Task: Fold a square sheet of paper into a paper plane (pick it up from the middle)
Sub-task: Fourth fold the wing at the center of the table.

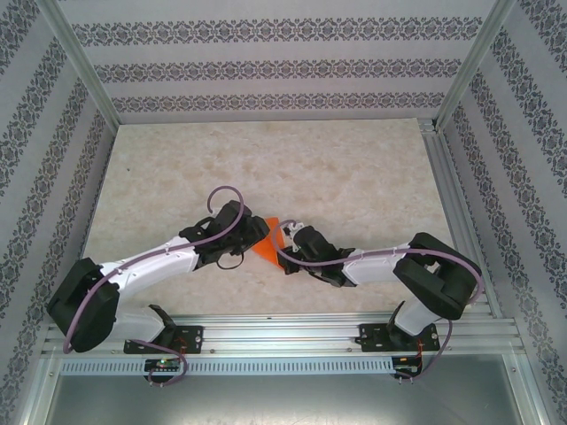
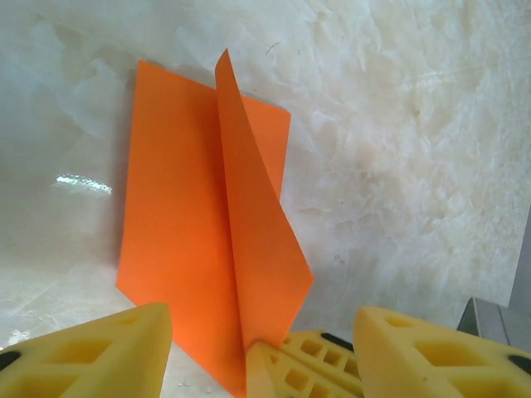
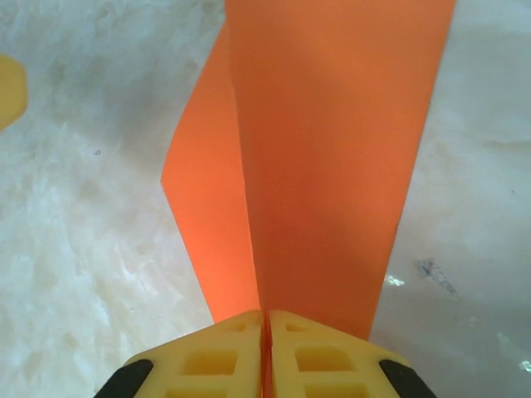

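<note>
The orange sheet of paper (image 1: 270,239) is folded along a centre crease and held up between the two arms, a little above the table. My right gripper (image 3: 265,319) is shut on the paper (image 3: 332,166) at its lower fold, its yellow pads pressed together with the sheet between them. My left gripper (image 2: 261,313) is open, one yellow finger (image 2: 91,356) on each side of the paper (image 2: 191,240), neither touching it. The right gripper's fingers (image 2: 307,365) pinch the paper's bottom corner in the left wrist view. From above, both grippers meet at the paper: left (image 1: 255,232), right (image 1: 289,243).
A pale marbled tabletop (image 1: 292,168) lies under the arms. Patterned walls (image 1: 266,66) and aluminium frame posts (image 1: 461,71) close it in on three sides. A metal rail (image 1: 283,335) carries the arm bases at the near edge.
</note>
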